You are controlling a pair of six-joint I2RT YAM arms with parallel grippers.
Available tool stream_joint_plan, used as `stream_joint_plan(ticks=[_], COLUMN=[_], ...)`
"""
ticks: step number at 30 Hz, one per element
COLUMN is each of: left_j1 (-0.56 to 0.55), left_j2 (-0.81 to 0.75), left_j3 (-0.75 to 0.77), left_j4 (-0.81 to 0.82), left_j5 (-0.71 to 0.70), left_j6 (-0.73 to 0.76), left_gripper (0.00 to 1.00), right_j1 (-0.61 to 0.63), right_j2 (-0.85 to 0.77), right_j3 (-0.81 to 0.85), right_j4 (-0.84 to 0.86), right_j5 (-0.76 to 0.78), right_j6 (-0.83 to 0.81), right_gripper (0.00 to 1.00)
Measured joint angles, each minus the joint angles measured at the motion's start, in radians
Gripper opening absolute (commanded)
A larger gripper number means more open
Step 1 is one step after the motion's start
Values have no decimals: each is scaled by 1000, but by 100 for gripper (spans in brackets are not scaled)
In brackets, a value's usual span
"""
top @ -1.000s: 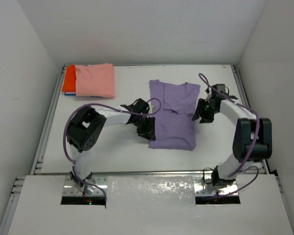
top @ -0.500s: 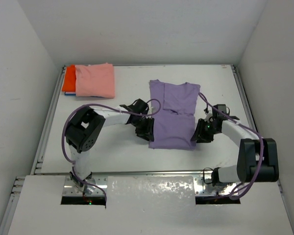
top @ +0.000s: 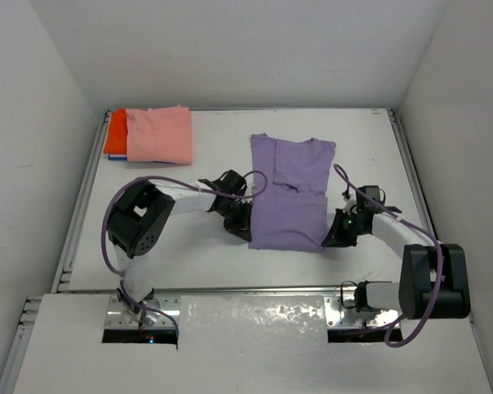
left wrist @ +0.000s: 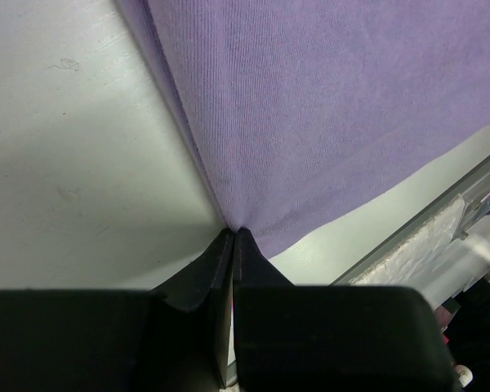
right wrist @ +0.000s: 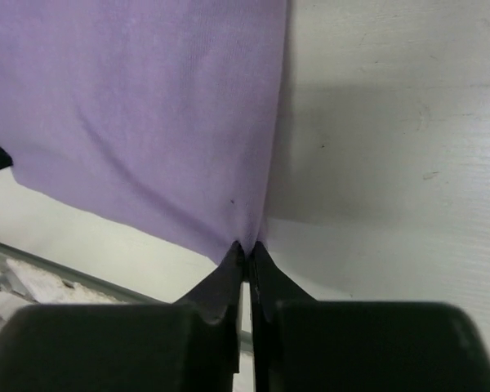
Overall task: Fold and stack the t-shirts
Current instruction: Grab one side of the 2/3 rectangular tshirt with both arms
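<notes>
The lavender-purple t-shirt [top: 289,195] lies flat mid-table, sides folded in to a long rectangle. My left gripper [top: 245,233] is shut on its near left corner; in the left wrist view the purple cloth [left wrist: 327,114] runs into the closed fingertips of the gripper [left wrist: 233,232]. My right gripper [top: 329,239] is shut on the near right corner, where the purple cloth [right wrist: 147,106] is pinched at the tips of the gripper [right wrist: 247,245]. A folded salmon-pink t-shirt [top: 159,134] rests on a folded orange-red t-shirt [top: 115,131] at the far left.
White walls enclose the table on three sides. A metal rail [top: 255,289] runs along the near edge, seen also as the rail [left wrist: 441,237] in the left wrist view. Purple cables loop off both arms.
Both grippers closed on the near corners of the purple shirt. The right arm swung from the shirt's far right side toward me to its near right corner. The left gripper barely shifted.
</notes>
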Motion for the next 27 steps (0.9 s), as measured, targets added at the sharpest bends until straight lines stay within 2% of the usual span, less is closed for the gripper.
stream_joint_plan(ticks=[17,18,19,20,21,22,23,25,26,27], left_j1=[4,4,5,5,5,6,6,7,7,7], left_j2=[-7,-7,-7,-7,-7,-7,-7,-10,-13,-19], left_j3=[-11,-11,-11,-11,-11,-10,-9,2,8,11], left_j4=[11,11,11,11,10,8,6,-10,-20,-29], left_j5=[-24,-24,-23,-21,-20,-19,-13,-2,-1,8], left_j6=[-1,0,0,0,0,1,3,1,-1,-8], left_gripper=[0,0,0,0,7,16,27,36,56,58], right_j1=[-5,-6,-7,-7,-7,-7,-8,-9,-11,-11], right_j2=[46,48,50,51,52,51,50,39,26,10], right_j3=[84,87,90,92,93,93,93,94,94,94], right_j4=[-79,-83,-86,-89,-93,-96,-99,-108,-114,-121], right_j5=[64,64,66,65,66,67,66,63,61,58], right_j6=[-53,-56,-58,-61,-64,-63,-61,-66,-67,-65], right_gripper=[0,1,6,16,26,42,47,55,60,61])
